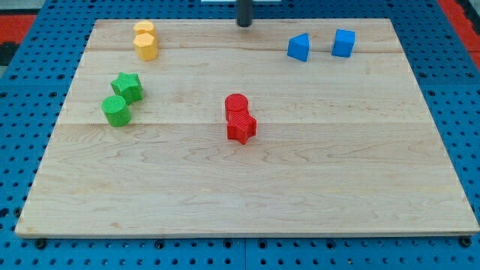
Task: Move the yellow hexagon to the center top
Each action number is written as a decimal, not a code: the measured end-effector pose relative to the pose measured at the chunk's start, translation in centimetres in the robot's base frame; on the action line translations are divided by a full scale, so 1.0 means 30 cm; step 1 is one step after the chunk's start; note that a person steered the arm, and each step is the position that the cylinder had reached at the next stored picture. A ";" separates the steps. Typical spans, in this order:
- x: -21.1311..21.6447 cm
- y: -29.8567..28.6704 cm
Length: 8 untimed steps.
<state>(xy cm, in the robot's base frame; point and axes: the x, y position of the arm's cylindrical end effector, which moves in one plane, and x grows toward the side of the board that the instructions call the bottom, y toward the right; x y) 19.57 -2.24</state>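
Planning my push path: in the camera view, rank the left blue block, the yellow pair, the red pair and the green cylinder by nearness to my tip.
From my tip:
1. Left blue block, right.
2. Red pair, below, and yellow pair, left: too close to call.
3. Green cylinder, lower left.

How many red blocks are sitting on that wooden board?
2. A red cylinder sits near the board's middle, and a red star-like block touches it just below, toward the view's bottom. Nothing seems to hide any others.

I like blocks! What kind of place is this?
Probably a robot test bench, not a playroom: a wooden board on a blue perforated base, coloured blocks like the yellow hexagon, and my tip at the view's top.
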 end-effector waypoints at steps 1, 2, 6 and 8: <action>-0.001 -0.211; -0.001 -0.227; 0.151 -0.102; 0.403 -0.609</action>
<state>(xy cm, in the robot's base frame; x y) 31.67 -20.50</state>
